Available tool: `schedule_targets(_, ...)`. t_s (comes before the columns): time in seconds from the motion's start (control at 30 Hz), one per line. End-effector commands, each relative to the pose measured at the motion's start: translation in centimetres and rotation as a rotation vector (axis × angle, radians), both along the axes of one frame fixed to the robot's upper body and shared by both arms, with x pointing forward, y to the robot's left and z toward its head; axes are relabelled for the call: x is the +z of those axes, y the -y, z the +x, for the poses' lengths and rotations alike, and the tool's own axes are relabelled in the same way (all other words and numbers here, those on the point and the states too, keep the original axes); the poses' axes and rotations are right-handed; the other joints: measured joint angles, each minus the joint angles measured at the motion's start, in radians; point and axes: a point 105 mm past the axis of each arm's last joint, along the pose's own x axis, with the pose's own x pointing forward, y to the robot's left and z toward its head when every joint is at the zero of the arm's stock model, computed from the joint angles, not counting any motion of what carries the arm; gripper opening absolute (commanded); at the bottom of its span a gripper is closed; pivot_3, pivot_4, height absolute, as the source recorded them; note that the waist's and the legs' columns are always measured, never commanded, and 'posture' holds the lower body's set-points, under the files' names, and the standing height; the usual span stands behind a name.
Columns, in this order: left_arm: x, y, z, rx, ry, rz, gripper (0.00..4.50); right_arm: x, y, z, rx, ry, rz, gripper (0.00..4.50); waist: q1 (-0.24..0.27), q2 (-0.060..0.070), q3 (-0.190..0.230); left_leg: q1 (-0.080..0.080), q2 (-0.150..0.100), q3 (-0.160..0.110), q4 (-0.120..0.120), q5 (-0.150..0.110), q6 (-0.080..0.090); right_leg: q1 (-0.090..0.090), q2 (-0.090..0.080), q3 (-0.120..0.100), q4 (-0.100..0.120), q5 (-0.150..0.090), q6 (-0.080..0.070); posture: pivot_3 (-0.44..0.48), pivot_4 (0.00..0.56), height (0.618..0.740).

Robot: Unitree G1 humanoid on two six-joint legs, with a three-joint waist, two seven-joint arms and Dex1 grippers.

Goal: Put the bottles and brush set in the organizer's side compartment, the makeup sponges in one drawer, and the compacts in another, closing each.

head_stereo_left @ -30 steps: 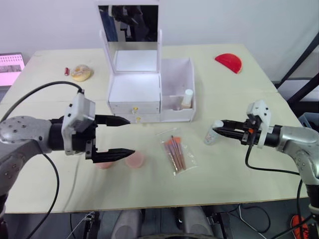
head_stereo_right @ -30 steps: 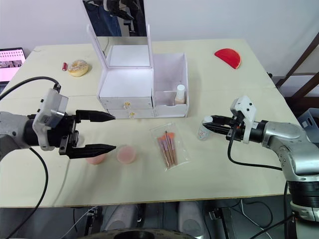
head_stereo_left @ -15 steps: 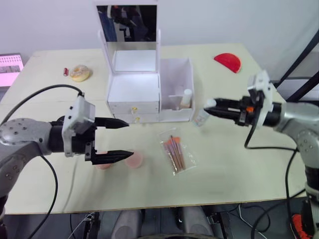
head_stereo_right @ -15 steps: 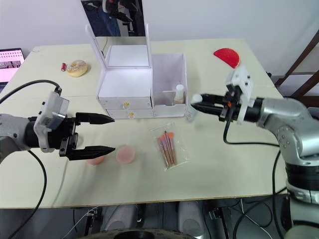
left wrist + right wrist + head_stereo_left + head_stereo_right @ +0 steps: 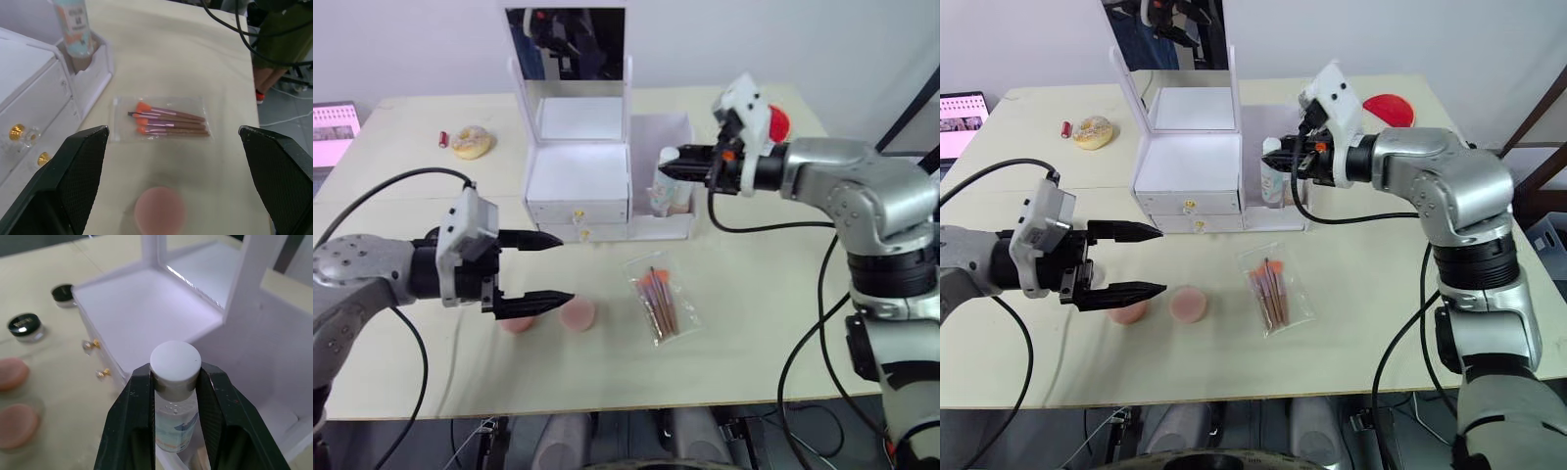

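- Nearest, the left gripper hung with its fingers spread wide above the table, holding nothing.
- Under it lay two pink sponges, with the brush set beside them: orange-tipped brushes in a clear bag, bare tabletop all around.
- Two black-lidded compacts sat beside the sponges; the lettering on their lids was too small to read.
- Farther back, the right gripper pinched a bottle, white cap, clear body, blue label unreadable, over the organizer's side compartment.
- Both drawers were shut.
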Motion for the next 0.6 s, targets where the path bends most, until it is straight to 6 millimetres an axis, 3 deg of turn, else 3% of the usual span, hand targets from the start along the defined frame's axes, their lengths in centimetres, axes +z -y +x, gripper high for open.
schedule_targets(0.03,1.4,0.3,-0.2,-0.003,0.060,-0.012,4.50,1.3,-0.5,0.6,-0.016,0.074,-0.005,0.66,-0.001,0.000,0.000,0.000,0.000,0.000,0.000,0.000,0.000,0.000,0.000,0.000,0.000,0.000,0.000,0.000,0.150,0.739)
schedule_targets(0.6,2.1,0.3,0.4,0.038,0.078,-0.042,4.50,-1.3,-2.2,2.4,-0.088,0.116,-0.065,0.66,-0.004,0.000,0.000,0.001,0.000,0.000,0.000,0.000,0.000,0.000,0.001,0.001,0.001,0.000,0.000,0.000,0.150,0.739)
